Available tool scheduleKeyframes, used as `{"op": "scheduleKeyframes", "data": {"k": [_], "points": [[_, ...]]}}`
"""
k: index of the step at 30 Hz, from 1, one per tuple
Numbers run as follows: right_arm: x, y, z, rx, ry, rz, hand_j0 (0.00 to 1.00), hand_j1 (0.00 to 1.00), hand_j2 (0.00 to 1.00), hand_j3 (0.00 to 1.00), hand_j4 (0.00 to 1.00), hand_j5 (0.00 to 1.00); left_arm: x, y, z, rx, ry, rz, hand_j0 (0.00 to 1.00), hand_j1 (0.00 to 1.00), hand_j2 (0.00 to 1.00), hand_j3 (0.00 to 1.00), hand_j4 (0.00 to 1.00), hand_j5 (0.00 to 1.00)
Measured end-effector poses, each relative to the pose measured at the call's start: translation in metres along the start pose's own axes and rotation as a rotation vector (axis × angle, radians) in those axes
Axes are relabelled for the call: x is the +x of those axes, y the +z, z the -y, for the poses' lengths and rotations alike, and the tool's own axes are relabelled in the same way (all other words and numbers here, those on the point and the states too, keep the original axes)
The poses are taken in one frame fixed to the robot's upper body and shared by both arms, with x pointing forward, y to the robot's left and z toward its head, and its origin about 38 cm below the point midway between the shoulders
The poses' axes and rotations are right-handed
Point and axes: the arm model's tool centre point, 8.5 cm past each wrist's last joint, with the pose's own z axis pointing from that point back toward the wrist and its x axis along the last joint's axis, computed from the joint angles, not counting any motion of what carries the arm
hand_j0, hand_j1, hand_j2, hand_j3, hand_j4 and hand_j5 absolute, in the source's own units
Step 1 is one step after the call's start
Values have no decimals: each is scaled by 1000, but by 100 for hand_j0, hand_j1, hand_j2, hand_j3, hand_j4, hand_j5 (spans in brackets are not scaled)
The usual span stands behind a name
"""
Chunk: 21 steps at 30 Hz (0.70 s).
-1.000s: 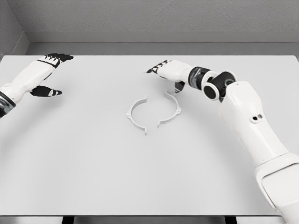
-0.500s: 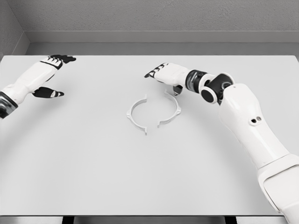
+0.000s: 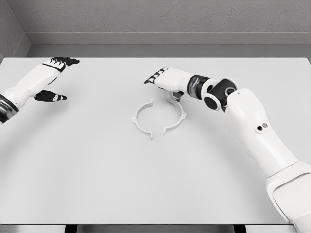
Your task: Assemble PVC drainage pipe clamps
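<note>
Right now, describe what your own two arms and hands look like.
Both arms have smooth white shells. The right arm shows black ring joints near the wrist and elbow, plus small dark dots on the upper shell. The left hand and right hand are white with black fingers.

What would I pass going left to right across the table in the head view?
Left hand → left clamp half → right clamp half → the right arm's black wrist joint. The right hand hangs over the clamp halves, so I leave it unplaced.
</note>
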Motion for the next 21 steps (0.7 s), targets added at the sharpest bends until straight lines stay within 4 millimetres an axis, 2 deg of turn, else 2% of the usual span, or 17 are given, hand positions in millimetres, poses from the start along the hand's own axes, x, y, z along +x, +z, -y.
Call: {"op": "scheduleKeyframes", "data": {"k": [21], "points": [[12,-1,2,-6,20,25,100,100,100,100,100,100,0,0,0,-1,0,1,100,100,100,100,100,100]]}}
